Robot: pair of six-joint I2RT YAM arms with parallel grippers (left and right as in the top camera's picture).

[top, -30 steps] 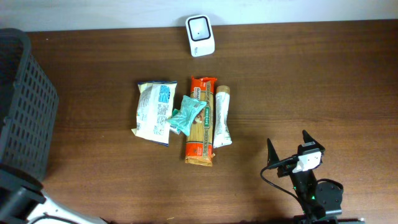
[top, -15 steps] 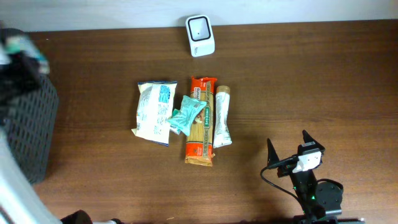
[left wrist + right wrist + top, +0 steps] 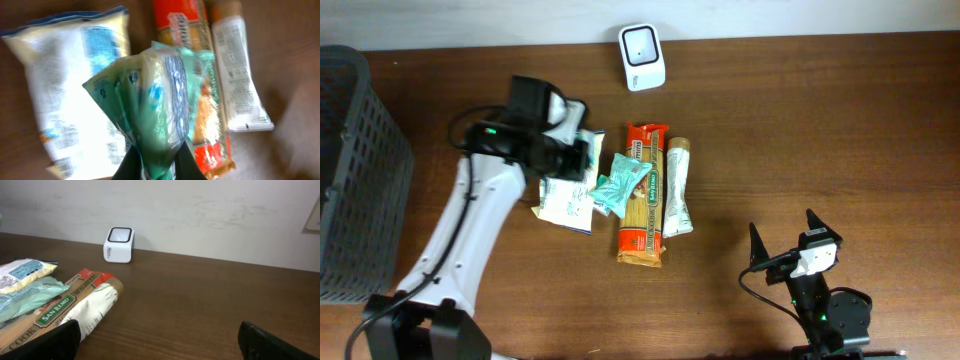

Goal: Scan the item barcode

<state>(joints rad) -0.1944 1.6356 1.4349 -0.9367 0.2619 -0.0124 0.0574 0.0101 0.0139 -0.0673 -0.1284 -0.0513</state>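
A green packet (image 3: 620,183) lies across an orange pasta pack (image 3: 643,205), between a white-and-blue bag (image 3: 563,190) and a white tube (image 3: 677,190). The white scanner (image 3: 642,43) stands at the table's far edge. My left gripper (image 3: 588,165) hovers over the white bag, just left of the green packet. In the left wrist view its fingers stand nearly together, and a second green-and-white packet (image 3: 150,100) is held between them. My right gripper (image 3: 783,235) sits open near the front right, nothing between its fingers (image 3: 55,340).
A dark mesh basket (image 3: 365,95) stands at the left edge of the table. In the right wrist view the scanner (image 3: 119,244) stands against a pale wall, with the tube (image 3: 92,307) and pasta pack (image 3: 45,317) at the left.
My left arm has swung from over the basket at the far left to the group of items, with its fingers closed on a packet. The items on the table and the right arm have not moved.
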